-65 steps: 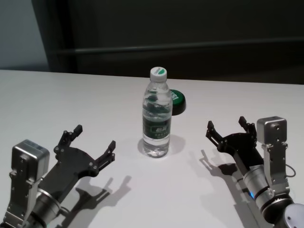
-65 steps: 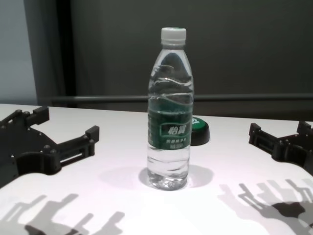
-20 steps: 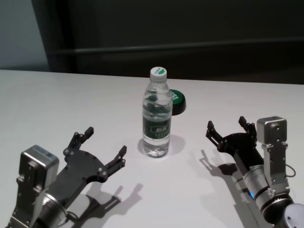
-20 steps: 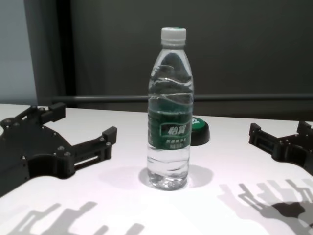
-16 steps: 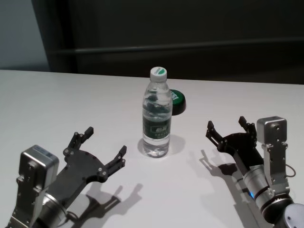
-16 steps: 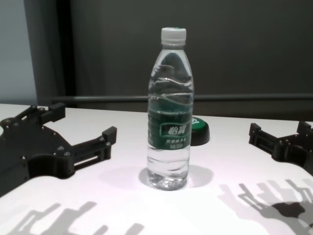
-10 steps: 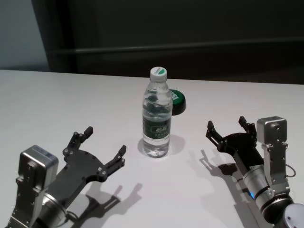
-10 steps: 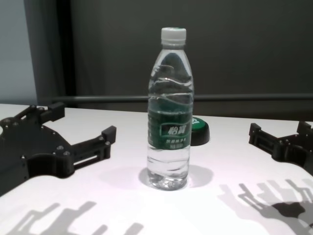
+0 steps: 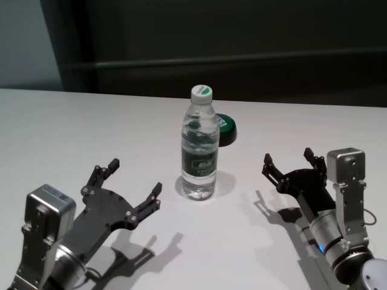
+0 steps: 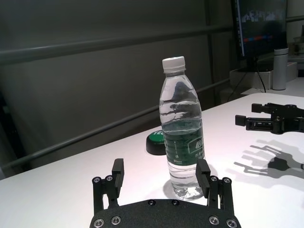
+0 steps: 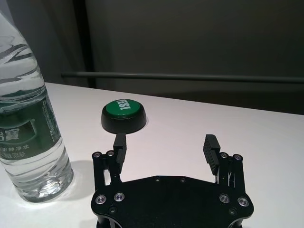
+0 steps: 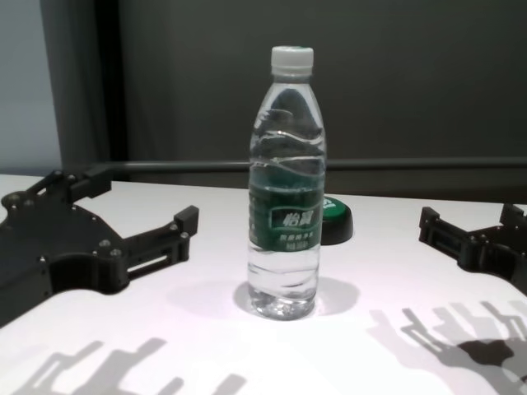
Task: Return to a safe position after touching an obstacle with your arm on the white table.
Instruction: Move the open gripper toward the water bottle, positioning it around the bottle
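The bottle [image 9: 199, 145] stands upright mid-tabletop [image 9: 72, 127], well clear of both arms. Tall, water-filled and narrow-based, it looks easy to tip and slick — a hold at the green label [image 12: 284, 220] would suit best. Its white script is readable. The left gripper [image 9: 127, 187] and right gripper [image 9: 289, 163] hover with jaws spread, empty.

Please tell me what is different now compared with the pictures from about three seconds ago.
The left gripper, open, has moved inward toward the bottle, and it now sits a little higher in the chest view. It does not touch the bottle and holds nothing. The bottle stands upright in the same place on the table, the disc remains behind it, and the right gripper, open, has not moved.
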